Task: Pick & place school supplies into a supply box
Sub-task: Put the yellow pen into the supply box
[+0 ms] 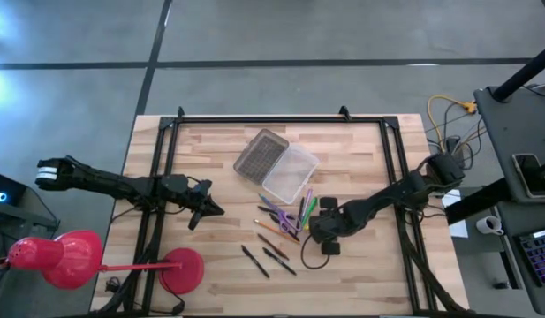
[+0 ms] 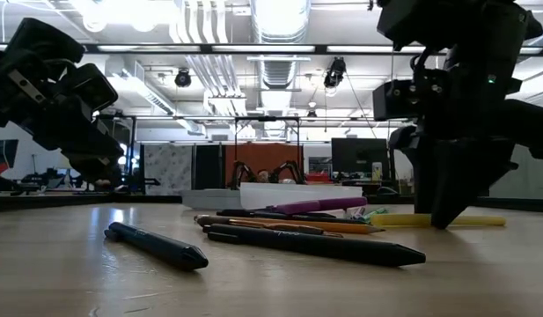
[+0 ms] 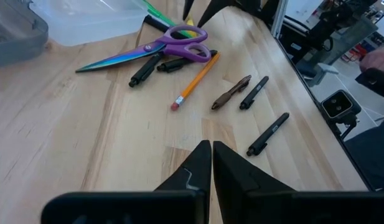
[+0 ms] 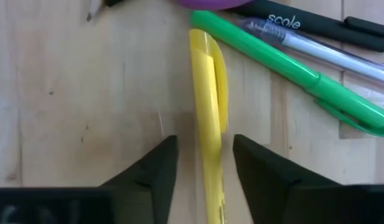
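Currently supply box [image 1: 290,172] open, nothing visible inside; right claw [image 4: 204,165] parted astride yellow pen [image 4: 208,106]; left claw [image 3: 211,163] closed, empty.

The supply box [image 1: 276,163] lies on the table [image 1: 210,265]. Nearer me than the box lie the school supplies [image 1: 285,225]. My right gripper [image 4: 204,155] straddles one pen [image 4: 207,93] at their right edge; my left gripper [image 1: 210,210] waits well left of the box.

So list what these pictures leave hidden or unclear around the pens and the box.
- Box: in the low view, only a pale strip behind the pens; whether anything lies inside cannot be told.
- Yellow pen: in the right wrist view, its near end runs off the edge between the right gripper fingers, which are open.
- Scissors: in the low view, blades hidden behind the surrounding pens.
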You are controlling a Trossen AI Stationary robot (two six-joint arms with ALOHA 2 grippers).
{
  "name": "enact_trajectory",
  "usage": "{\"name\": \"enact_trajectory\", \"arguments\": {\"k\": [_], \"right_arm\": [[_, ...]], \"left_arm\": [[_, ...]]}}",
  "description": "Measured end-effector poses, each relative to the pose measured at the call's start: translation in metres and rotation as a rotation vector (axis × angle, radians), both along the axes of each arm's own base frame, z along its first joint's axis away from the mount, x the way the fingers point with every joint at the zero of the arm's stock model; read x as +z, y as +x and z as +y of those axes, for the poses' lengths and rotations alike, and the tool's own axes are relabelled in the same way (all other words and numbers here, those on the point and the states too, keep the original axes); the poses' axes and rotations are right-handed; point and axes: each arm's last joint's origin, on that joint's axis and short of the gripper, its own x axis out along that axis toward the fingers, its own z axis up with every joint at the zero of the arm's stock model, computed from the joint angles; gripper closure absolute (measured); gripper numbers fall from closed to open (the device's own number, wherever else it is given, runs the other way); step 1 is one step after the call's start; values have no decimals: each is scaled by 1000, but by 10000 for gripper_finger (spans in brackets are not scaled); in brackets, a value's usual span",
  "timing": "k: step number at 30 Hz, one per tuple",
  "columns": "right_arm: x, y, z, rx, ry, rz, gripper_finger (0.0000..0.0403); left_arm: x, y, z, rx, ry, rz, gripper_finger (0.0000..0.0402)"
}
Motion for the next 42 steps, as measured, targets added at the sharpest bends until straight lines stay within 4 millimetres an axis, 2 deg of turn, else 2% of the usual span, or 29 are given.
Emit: {"name": "enact_trajectory", "arguments": {"k": [4,8,13,18,23,25,28,30,35,37,42], "right_arm": [[0,0,0,-12,56,14,334],[-4,-2,-5,-117,147,41,380],[-4,-2,-11,-274,240,54,381],[10,-7,-19,-512,280,-8,381],[31,-12,-44,-863,292,-191,382],[36,-13,-53,-920,298,-266,382],[56,-6,-69,-929,372,-450,382],[63,-1,-86,-1029,421,-537,382],[61,8,-134,-1411,534,-713,381],[51,11,-148,-1523,548,-718,380],[25,25,-163,-1589,609,-608,349]], "left_arm": [[0,0,0,0,0,0,401],[0,0,0,0,0,0,401],[0,0,0,0,0,0,401],[0,0,0,0,0,0,401],[0,0,0,0,0,1,401],[0,0,0,0,0,0,401],[0,0,0,0,0,-1,401],[0,0,0,0,0,-1,401],[0,0,0,0,0,-1,401],[0,0,0,0,0,-2,401],[0,0,0,0,0,1,401]]}}
